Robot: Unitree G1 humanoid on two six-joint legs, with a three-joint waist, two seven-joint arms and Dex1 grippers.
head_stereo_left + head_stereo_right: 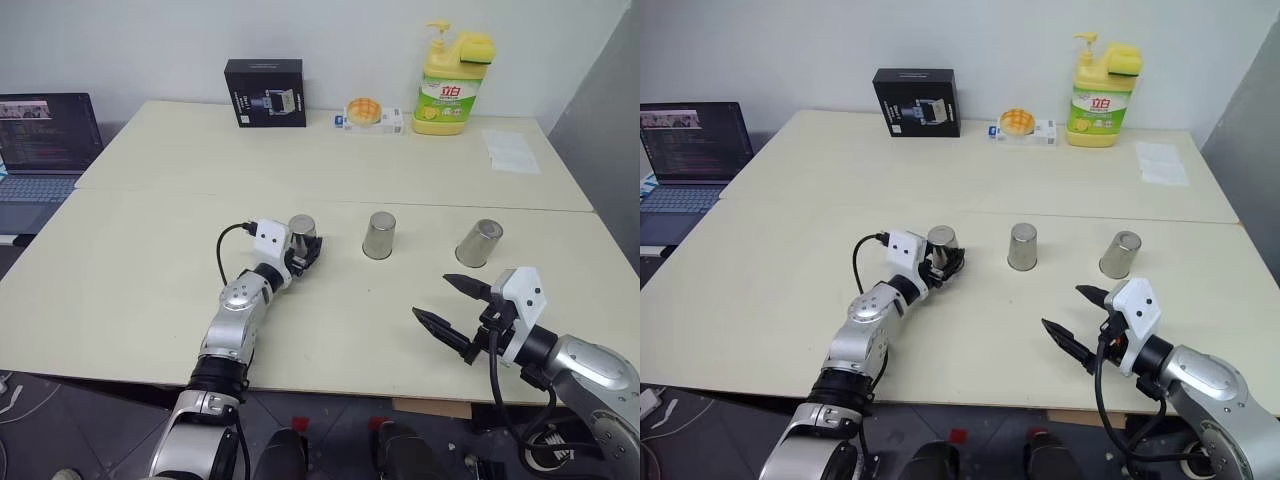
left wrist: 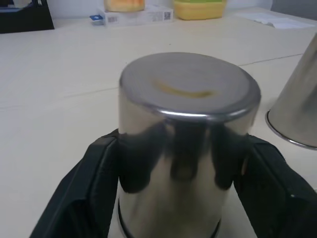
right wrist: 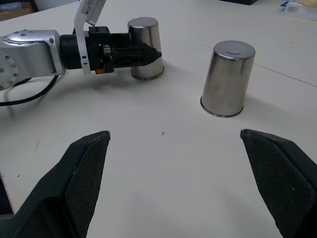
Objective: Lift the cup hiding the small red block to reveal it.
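While standing inverted on the cream bench point(image 1: 150, 270), gripped on both sides by left pincer point(image 1: 305, 252): leftmost cup point(image 1: 302, 231), at nine o'clock of middle cup point(image 1: 379, 235) and rightmost cup point(image 1: 479, 243); right pincer point(image 1: 450, 310) spread wide at five o'clock, empty.

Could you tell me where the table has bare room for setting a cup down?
Bare table lies left of the left tool, and between the three cups and the far boxes. The cup row has clear gaps too.
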